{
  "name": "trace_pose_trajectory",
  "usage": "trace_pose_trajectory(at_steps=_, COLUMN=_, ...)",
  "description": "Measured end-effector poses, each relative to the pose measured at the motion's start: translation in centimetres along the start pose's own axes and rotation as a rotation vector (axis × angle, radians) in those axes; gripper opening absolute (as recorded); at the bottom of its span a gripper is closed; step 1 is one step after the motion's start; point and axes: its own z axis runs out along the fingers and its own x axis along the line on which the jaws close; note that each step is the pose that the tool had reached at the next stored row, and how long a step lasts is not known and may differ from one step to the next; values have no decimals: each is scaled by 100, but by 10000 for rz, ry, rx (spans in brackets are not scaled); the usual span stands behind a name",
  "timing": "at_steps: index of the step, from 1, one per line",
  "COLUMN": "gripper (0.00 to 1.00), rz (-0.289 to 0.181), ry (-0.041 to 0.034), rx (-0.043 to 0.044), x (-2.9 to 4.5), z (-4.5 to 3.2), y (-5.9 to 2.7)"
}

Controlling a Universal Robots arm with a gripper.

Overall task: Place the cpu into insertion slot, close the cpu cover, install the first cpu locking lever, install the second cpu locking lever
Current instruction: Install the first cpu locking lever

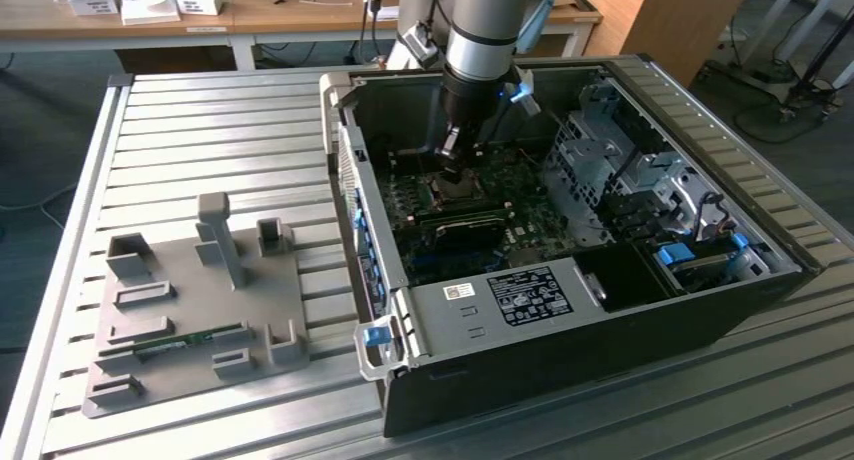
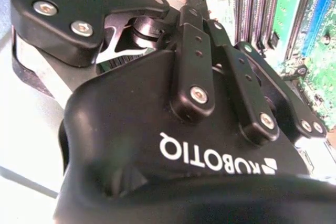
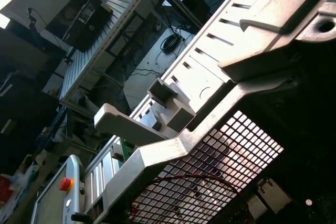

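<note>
- In the exterior view, an open computer case (image 1: 561,280) is seen lying on its side on a ribbed metal desk (image 1: 200,130), toward the exterior view's right.
- The arm (image 1: 483,30) is lowered into the case from above, and the gripper (image 1: 457,152) is held just over the socket area of the green motherboard (image 1: 534,220).
- The cpu cover (image 1: 461,187) is taken to be the silvery-brown frame directly beneath the gripper; whether it is touched cannot be told.
- The cpu itself cannot be made out; the spot under the gripper is hidden by the black gripper body.
- In the second wrist view, the gripper (image 2: 157,24) is seen from close behind, with its black linkage bars running away from it; the jaws are shut, but what lies between the tips is not shown, so whether anything is held cannot be told.
- Green circuit board and rows of slots (image 2: 262,9) are seen behind the gripper in that view.
- On the desk at the exterior view's left, a grey fixture plate (image 1: 187,310) with upright blocks is placed, and a green memory stick (image 1: 174,343) is lying in one of its grooves.
- In the first wrist view, the grey case edge (image 3: 199,129) and a perforated grille (image 3: 220,166) are seen.
</note>
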Motion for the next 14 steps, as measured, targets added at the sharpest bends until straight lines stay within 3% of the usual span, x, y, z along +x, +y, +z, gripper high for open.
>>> trace_pose_trajectory(at_steps=14, gripper=11, rz=-264, ry=5, rx=5, x=0, z=0, y=0)
